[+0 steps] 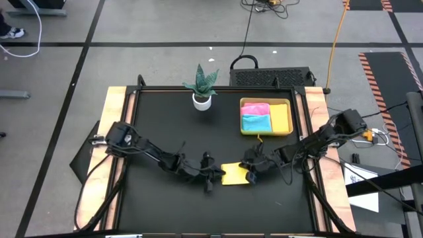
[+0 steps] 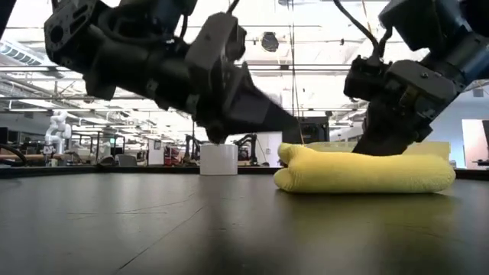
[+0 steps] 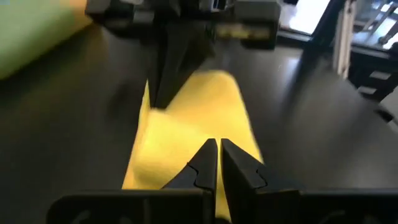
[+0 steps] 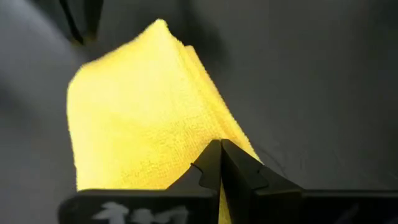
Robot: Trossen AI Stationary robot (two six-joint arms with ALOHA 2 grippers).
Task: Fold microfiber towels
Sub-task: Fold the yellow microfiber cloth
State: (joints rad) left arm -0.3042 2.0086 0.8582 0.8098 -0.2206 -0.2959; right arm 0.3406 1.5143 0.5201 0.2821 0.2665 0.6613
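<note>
A black table (image 1: 165,205) with pale wooden side rails carries everything. Near its far edge, about midway along, a small potted plant (image 1: 201,86) stands in a white pot. To the right of it, towards the far right corner, lies a yellow-green tray (image 1: 285,104) holding three folded microfiber towels: a pink towel (image 1: 255,108), a light blue towel (image 1: 256,123) just nearer than it, and a yellowish towel (image 1: 280,118) filling the tray's right part. Plant and tray stand well apart from the arms, and nothing lies between the grippers and the cloth they work on.

A fourth cloth, the folded yellow towel (image 1: 234,174), lies flat on the table a little right of centre, in the nearer half. In the low view it is a thick, rounded pad (image 2: 359,172) with its fold on that picture's left.

The left gripper (image 3: 217,146) reaches in from the left edge and sits at the yellow towel's left end, its fingers brought almost together with only a thin slit between them; they hold nothing visible. The right gripper (image 4: 219,146) comes from the right edge and rests at the towel's right end, fingers pressed fully together over the cloth's edge; whether any fabric is pinched there cannot be told.

Two arms, four towels, one tray, one plant.
</note>
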